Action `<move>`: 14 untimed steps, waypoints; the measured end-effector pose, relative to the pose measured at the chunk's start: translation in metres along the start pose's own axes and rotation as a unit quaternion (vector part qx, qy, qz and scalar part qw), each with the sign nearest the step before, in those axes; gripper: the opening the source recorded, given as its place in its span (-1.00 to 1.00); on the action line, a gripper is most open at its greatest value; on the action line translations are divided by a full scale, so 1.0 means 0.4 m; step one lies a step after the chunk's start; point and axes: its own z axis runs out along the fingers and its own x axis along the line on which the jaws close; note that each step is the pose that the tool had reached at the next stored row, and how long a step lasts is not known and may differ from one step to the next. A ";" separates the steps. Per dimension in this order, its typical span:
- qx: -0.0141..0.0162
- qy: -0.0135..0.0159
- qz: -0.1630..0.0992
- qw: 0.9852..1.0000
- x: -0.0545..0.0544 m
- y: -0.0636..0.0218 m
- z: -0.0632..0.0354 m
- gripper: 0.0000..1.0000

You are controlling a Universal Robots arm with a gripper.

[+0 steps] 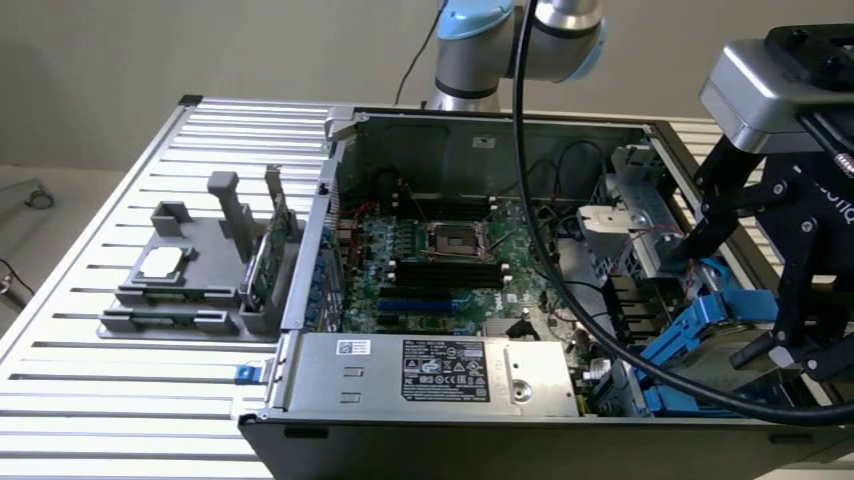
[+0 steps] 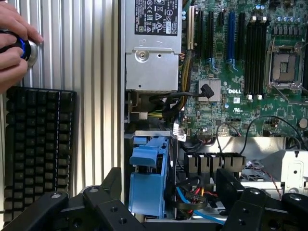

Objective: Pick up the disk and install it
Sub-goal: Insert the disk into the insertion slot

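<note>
While your pincer hangs wide open just above it, the disk sits in the case's corner bay, around four o'clock in the exterior view. Expect it to be stiff, dense and shock-sensitive; grip its flat blue sides.

My exterior camera sat high off the bench, looking down slantwise over the whole open computer case. My wrist camera hung close, facing straight down. Both caught the power supply, motherboard and blue drive bay.
</note>
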 end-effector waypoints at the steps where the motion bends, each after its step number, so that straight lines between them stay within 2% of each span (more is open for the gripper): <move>1: 0.000 0.000 0.000 1.000 0.000 0.000 0.000 0.75; 14: 0.000 -0.001 0.000 1.000 0.000 0.000 0.000 0.75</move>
